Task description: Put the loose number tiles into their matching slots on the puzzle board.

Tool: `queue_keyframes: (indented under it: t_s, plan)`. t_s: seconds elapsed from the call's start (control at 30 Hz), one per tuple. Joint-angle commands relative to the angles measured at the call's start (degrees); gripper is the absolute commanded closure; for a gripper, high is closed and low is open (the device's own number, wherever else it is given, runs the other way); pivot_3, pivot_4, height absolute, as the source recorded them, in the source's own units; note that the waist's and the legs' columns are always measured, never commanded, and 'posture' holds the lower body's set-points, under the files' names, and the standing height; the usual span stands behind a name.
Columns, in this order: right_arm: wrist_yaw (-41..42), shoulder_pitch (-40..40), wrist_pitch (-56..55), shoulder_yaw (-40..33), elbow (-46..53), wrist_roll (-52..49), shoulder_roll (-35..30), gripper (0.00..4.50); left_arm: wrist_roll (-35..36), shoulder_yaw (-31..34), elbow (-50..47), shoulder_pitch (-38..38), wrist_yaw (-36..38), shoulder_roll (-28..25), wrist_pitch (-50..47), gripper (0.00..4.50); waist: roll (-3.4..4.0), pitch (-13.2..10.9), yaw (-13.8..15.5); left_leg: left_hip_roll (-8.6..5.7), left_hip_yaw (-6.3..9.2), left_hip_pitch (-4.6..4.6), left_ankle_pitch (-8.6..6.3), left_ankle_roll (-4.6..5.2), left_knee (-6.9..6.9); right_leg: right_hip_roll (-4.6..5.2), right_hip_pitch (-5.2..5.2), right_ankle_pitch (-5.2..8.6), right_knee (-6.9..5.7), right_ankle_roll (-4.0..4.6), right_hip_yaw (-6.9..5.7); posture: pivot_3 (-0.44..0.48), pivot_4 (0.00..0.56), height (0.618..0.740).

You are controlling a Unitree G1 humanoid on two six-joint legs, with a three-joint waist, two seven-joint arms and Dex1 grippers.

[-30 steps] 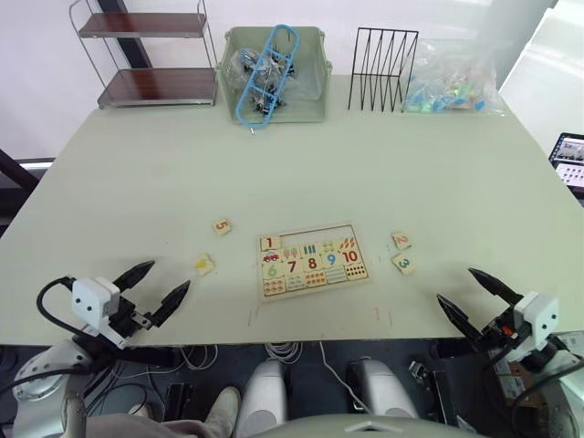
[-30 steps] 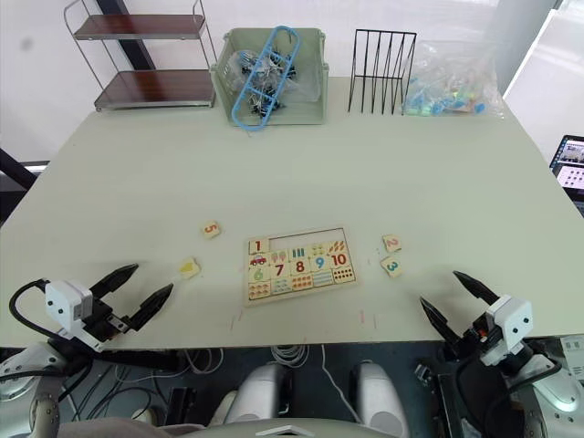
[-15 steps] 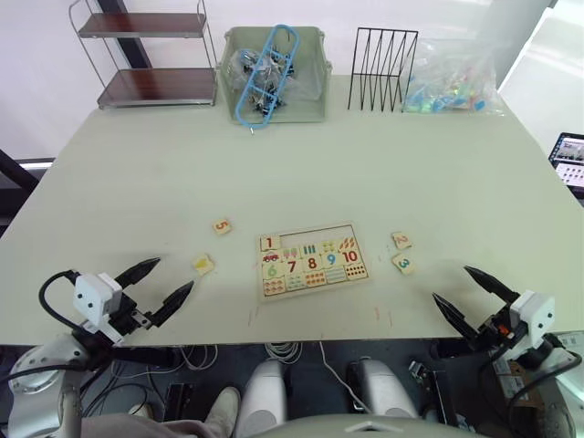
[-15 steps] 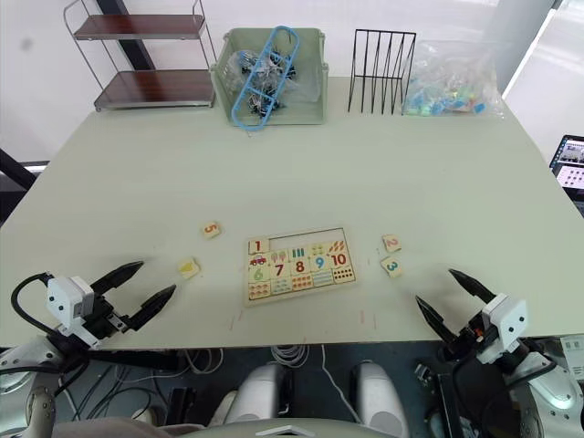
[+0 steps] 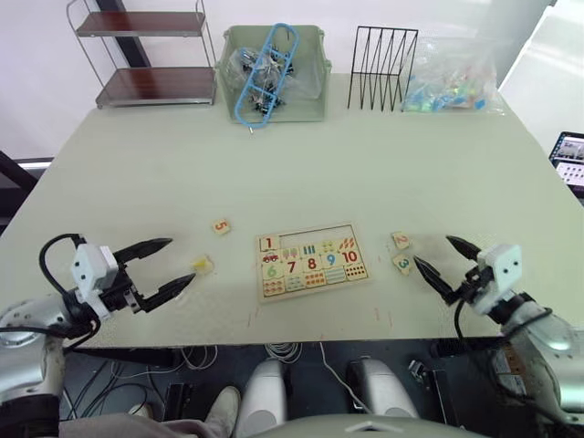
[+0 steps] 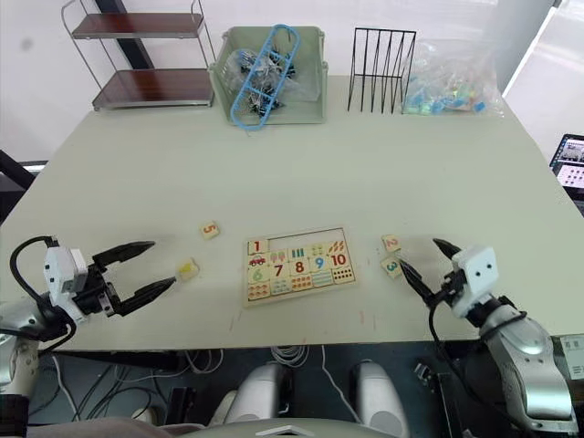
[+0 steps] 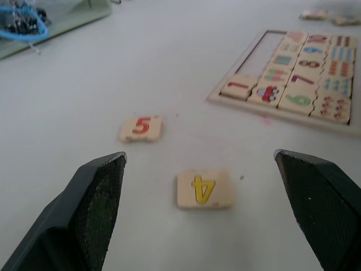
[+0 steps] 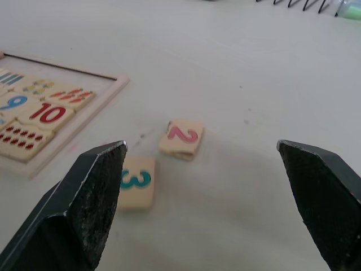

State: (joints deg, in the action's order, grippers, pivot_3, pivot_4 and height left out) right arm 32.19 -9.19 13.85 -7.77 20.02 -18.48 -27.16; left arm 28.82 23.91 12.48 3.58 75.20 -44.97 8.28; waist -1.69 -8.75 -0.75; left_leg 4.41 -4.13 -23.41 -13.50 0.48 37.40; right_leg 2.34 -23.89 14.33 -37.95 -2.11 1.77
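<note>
Both grippers advanced: left gripper [image 5: 166,268], right gripper [image 5: 436,258], jaws spread.

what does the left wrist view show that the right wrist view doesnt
Left wrist view alone: the 4 tile, the 5 tile and the 1 tile seated in the board's top row. Both: the 2 tile and the 3 tile lying on the table, the puzzle board and an open gripper's own fingers.
</note>
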Motion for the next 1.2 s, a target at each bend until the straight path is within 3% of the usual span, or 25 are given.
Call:
queue_keyframes:
  t_s: [0.03,0.23,0.47,0.9,1.03,1.13,1.17,1.2]
  plan:
    - [-3.7,1.9,7.3,1.6,4.6,0.2,0.1,0.03,1.3,-0.5,0.8,-1.7,3.0,-1.3,-0.2,0.0,0.0,0.0,0.0,0.0,0.0,0.0,0.0,0.0,0.0,0.0,0.0,0.0,0.01,0.0,0.0,0.0,0.15,0.74]
    - [-10.8,8.5,23.0,3.8,7.6,0.5,0.9,0.03,2.5,-1.4,1.3,-4.2,8.9,-3.4,-1.4,0.0,-0.03,0.0,0.0,-0.02,0.03,-0.21,0.0,0.0,0.02,0.0,-0.14,-0.01,0.03,0.0,-0.02,0.0,0.15,0.74]
    - [-14.2,13.1,33.1,5.6,7.7,0.3,1.4,0.03,5.5,-1.8,0.9,-6.4,16.6,-5.5,-2.8,0.0,-0.02,0.0,0.0,-0.02,0.09,-0.31,0.0,0.01,0.01,-0.01,-0.2,0.0,0.04,0.0,-0.07,0.0,0.15,0.74]
    - [-17.6,16.5,40.1,7.0,7.7,0.9,3.7,0.03,7.5,-4.6,0.7,-7.2,17.3,-7.4,-2.3,0.0,-0.02,0.0,-0.1,-0.02,0.1,-0.32,0.01,0.01,0.01,-0.02,-0.21,0.0,0.03,-0.01,-0.07,0.0,0.15,0.74]
    - [-19.4,16.2,42.2,6.5,8.4,1.4,4.4,1.71,7.6,-4.3,0.5,-6.7,17.3,-7.2,-2.4,0.0,-0.02,0.0,-0.1,-0.02,0.1,-0.31,0.01,0.01,0.01,-0.03,-0.21,0.0,0.02,-0.01,-0.07,0.0,0.15,0.74]
    - [-20.0,16.1,42.7,6.4,8.9,1.5,5.1,3.37,7.8,-4.2,0.4,-6.5,17.3,-7.4,-2.3,0.0,-0.03,0.0,-0.1,-0.02,0.11,-0.32,0.01,0.01,0.01,-0.03,-0.21,0.0,0.02,-0.01,-0.07,0.0,0.15,0.74]
    - [-20.1,16.1,42.5,6.3,8.9,1.6,5.3,3.67,7.9,-4.2,0.4,-6.5,17.3,-7.4,-2.3,0.0,-0.03,0.0,0.0,-0.02,0.11,-0.32,0.01,0.01,0.01,-0.03,-0.21,0.0,0.02,-0.01,-0.07,0.0,0.15,0.74]
    - [-20.1,16.2,42.4,6.2,8.9,1.6,5.4,3.67,7.9,-4.2,0.3,-6.4,17.3,-7.5,-2.3,0.0,-0.03,0.0,-0.1,-0.02,0.11,-0.32,0.01,0.01,0.02,-0.03,-0.21,0.0,0.03,-0.01,-0.07,0.0,0.15,0.74]
